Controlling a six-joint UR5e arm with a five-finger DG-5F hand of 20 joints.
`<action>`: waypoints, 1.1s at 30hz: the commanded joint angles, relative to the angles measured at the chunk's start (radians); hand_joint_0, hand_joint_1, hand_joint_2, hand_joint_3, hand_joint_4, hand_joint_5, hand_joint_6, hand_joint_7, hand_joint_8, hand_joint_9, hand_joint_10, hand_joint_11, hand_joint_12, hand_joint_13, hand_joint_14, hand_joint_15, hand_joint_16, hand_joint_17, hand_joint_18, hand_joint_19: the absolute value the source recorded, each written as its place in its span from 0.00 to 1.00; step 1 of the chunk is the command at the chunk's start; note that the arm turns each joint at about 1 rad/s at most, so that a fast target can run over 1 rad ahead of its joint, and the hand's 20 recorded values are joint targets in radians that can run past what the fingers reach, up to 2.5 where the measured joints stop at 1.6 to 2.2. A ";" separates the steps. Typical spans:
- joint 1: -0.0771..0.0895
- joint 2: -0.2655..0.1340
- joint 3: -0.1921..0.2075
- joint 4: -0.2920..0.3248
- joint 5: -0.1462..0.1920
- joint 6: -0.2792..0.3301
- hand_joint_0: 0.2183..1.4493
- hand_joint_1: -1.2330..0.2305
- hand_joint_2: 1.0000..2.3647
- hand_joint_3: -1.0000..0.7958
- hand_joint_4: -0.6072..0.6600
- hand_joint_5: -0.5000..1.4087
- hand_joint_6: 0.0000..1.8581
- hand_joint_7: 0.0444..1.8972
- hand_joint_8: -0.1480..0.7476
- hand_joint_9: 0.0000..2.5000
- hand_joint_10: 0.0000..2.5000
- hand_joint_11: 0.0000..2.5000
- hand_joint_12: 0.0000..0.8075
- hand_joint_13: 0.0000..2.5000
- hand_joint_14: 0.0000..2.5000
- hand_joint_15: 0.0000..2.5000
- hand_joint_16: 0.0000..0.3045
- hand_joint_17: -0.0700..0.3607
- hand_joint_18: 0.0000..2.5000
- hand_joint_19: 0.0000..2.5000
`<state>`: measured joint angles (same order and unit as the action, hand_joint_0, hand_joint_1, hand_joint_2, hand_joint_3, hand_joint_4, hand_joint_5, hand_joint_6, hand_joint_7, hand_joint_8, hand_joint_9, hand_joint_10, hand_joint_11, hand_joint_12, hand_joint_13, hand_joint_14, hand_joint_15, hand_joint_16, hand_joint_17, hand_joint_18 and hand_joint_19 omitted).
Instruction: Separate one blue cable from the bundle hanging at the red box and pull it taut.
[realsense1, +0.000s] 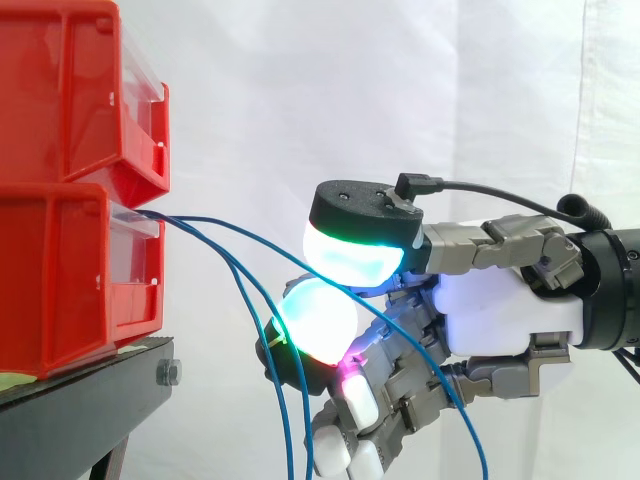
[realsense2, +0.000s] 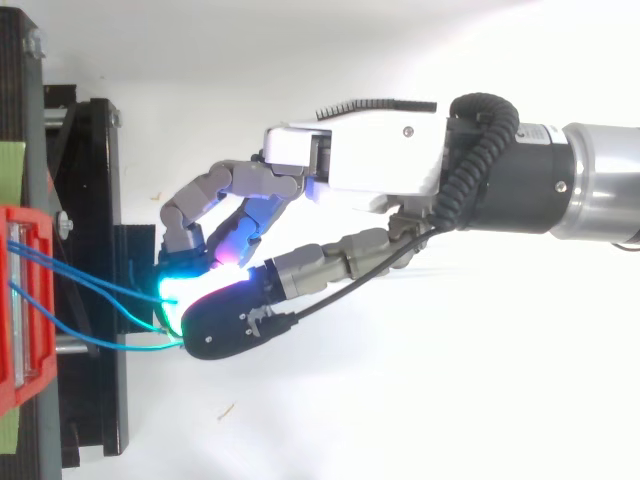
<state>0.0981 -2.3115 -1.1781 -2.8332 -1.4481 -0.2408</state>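
White curtain (realsense1: 330, 90) behind, with free room above and to the right of the work. At far left, two stacked red plastic bins (realsense1: 70, 280) on a black stand (realsense1: 90, 385). From the top of the lower bin, a bundle of thin blue cables (realsense1: 240, 280) running right and drooping. Just right of the bins and clear of them, hand (realsense1: 505, 310) held level, fingers curled, two glowing pads (realsense1: 350, 255) pinched on one blue cable (realsense1: 250, 241). Other two cables hanging slack beneath. Arm entering from the right edge.
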 joint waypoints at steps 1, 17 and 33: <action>0.000 0.000 0.000 0.001 0.000 0.000 0.30 0.34 0.00 0.54 0.59 0.19 0.47 0.59 0.59 0.37 0.01 0.27 0.42 0.31 0.00 0.20 0.13 0.38 0.29 0.18; 0.002 0.000 0.000 0.000 0.000 0.000 0.36 0.26 0.02 0.51 0.40 0.17 0.49 0.73 0.52 0.34 0.01 0.29 0.39 0.28 0.01 0.20 0.12 0.35 0.27 0.19; 0.003 0.001 0.000 -0.005 0.005 0.092 0.47 0.29 0.00 0.30 0.30 0.16 0.50 0.80 0.50 0.36 0.01 0.31 0.40 0.29 0.01 0.20 0.12 0.35 0.27 0.21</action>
<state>0.1016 -2.3114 -1.1781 -2.8368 -1.4424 -0.1719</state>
